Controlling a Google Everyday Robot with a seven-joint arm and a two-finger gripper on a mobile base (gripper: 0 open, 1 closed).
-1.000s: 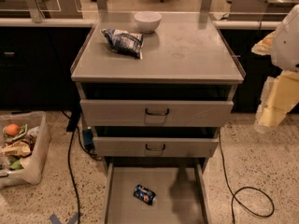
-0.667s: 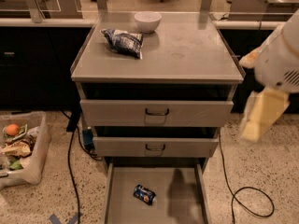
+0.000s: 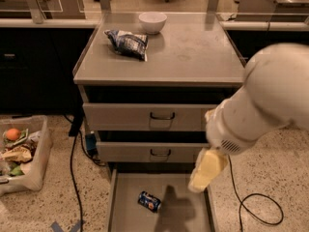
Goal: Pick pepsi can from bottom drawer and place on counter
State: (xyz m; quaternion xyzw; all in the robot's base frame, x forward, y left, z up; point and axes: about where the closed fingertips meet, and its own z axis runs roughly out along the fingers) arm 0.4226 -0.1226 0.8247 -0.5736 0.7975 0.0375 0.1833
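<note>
The pepsi can (image 3: 149,201) lies on its side on the floor of the open bottom drawer (image 3: 126,211), left of the middle. The counter (image 3: 193,52) is the grey metal top of the cabinet. My white arm comes in from the right. My gripper (image 3: 206,170) shows as a pale yellow finger part hanging over the drawer's right side, to the right of and above the can, apart from it. It holds nothing that I can see.
A blue-white snack bag (image 3: 127,43) and a white bowl (image 3: 152,21) sit at the back left of the counter. Two upper drawers (image 3: 159,116) are slightly open. A bin of scraps (image 3: 19,151) stands at left. Cables (image 3: 256,207) lie on the floor.
My arm has swung in from the right edge, leftward and down, and now stands in front of the cabinet's right side over the bottom drawer. The can has not moved.
</note>
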